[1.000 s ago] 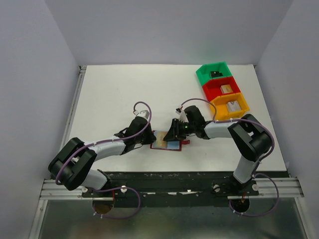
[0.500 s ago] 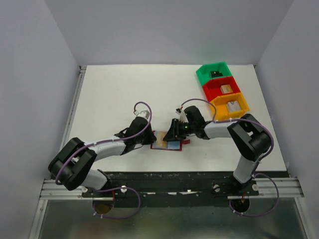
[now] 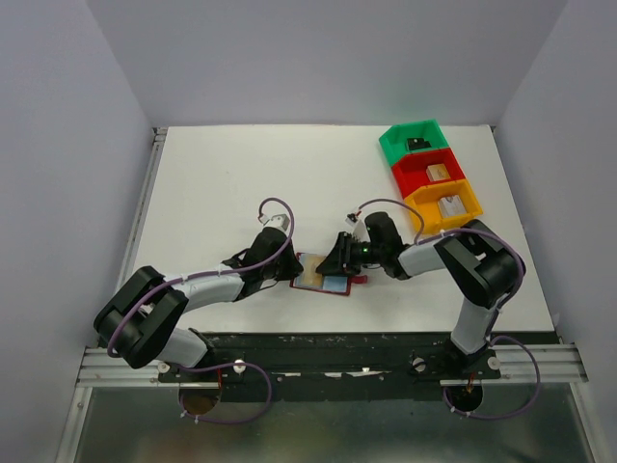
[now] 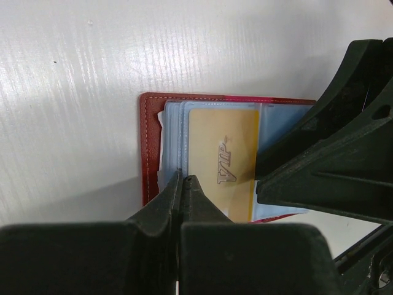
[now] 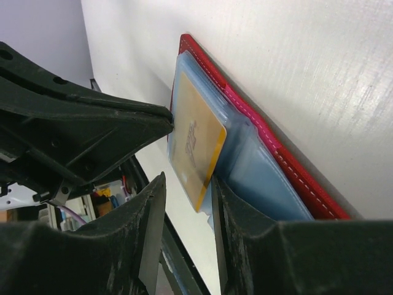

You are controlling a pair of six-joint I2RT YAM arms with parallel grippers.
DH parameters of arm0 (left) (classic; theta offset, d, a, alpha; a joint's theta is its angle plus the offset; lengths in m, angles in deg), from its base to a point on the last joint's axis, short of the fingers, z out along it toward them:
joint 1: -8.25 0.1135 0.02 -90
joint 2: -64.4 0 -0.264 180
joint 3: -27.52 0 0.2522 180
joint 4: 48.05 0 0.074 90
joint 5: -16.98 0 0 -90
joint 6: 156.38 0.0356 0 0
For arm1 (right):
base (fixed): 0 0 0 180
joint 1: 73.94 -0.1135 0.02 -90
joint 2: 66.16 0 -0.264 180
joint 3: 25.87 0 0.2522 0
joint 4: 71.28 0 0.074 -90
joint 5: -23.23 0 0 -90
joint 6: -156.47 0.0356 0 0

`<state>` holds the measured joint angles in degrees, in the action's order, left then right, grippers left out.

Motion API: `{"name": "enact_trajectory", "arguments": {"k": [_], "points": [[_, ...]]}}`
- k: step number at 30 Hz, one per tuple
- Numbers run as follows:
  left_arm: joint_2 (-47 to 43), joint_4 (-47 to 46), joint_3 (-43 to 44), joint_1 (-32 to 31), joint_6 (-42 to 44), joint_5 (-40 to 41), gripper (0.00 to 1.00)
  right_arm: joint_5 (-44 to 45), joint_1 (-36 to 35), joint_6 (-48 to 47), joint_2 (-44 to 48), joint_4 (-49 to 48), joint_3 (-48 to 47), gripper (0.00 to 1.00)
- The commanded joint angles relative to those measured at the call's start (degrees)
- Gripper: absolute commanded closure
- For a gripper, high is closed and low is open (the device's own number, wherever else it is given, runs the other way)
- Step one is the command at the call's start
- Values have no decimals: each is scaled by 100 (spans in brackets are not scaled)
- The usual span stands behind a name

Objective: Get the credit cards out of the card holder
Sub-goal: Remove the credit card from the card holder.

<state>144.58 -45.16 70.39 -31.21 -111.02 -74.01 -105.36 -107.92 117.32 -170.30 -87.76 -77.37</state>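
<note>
Left gripper [image 4: 183, 179]: closed tight, tips pressing on the open holder's [image 4: 150, 141] blue lining, just beside the gold card [image 4: 224, 160]. Right gripper [image 5: 189, 203]: half open, jaws either side of that card's corner, no clamp visible. Holder lies flat on the surface [image 3: 251, 183], card in its pocket.

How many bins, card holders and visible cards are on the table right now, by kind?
Bins: 3 (green bin, red bin, orange bin)
Holders: 1 (card holder, open)
Cards in view: 1 (gold card)
Total: 5
</note>
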Motion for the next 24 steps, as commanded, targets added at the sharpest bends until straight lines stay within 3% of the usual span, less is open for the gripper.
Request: {"name": "enact_trajectory", "arguments": {"k": [1,10,24], "points": [[77,68,-142,-53,-45,56,100,-368,40,337,-142,-930,108,57],[103,-11,-159,-79,-36,47,100,-562,58,628,-370,-1414,65,57],[252,-336,-133,-149,87,-287,100,-650,58,602,-528,-1169,-190,57]]}}
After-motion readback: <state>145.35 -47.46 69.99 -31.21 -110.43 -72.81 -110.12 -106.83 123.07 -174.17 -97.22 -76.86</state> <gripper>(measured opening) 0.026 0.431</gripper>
